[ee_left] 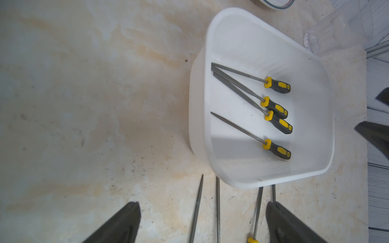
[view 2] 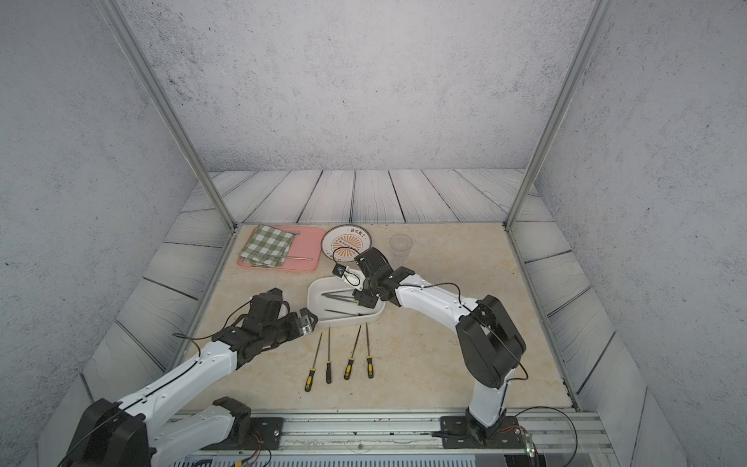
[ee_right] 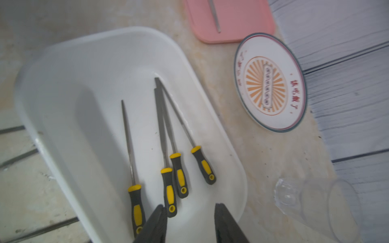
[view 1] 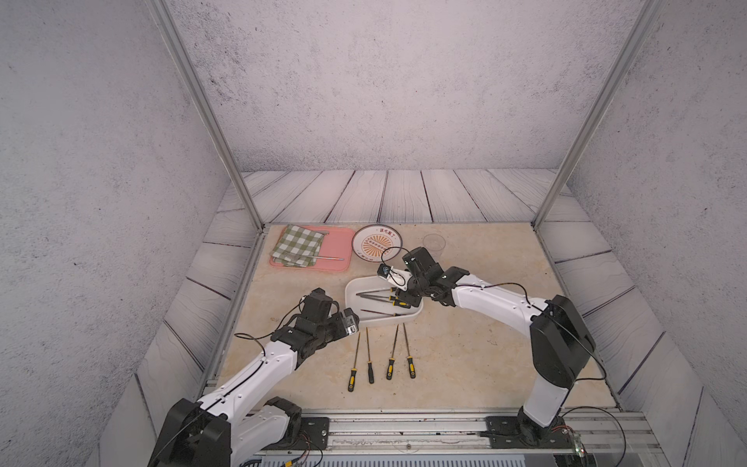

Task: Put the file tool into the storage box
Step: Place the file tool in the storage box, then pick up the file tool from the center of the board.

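Note:
The storage box (view 1: 354, 284) is a shallow white tub in mid-table, seen in both top views (view 2: 317, 285). Several yellow-and-grey-handled file tools (ee_right: 167, 189) lie flat inside it (ee_left: 277, 85), handles toward the right arm. My right gripper (ee_right: 189, 206) hangs open over the box's handle end (view 1: 407, 298), with nothing between its fingers. Several more file tools (view 1: 355, 360) lie side by side on the table in front of the box. My left gripper (ee_left: 203, 205) stands wide open above their blade tips (ee_left: 217, 202), holding nothing.
At the back left a pink tray (view 1: 337, 242) holds a green checked cloth (view 1: 299, 244) and a thin metal rod. Beside it are a round plate with an orange sunburst (view 1: 376, 243) and a clear cup (view 1: 434, 242). Metal frame posts stand at the back corners.

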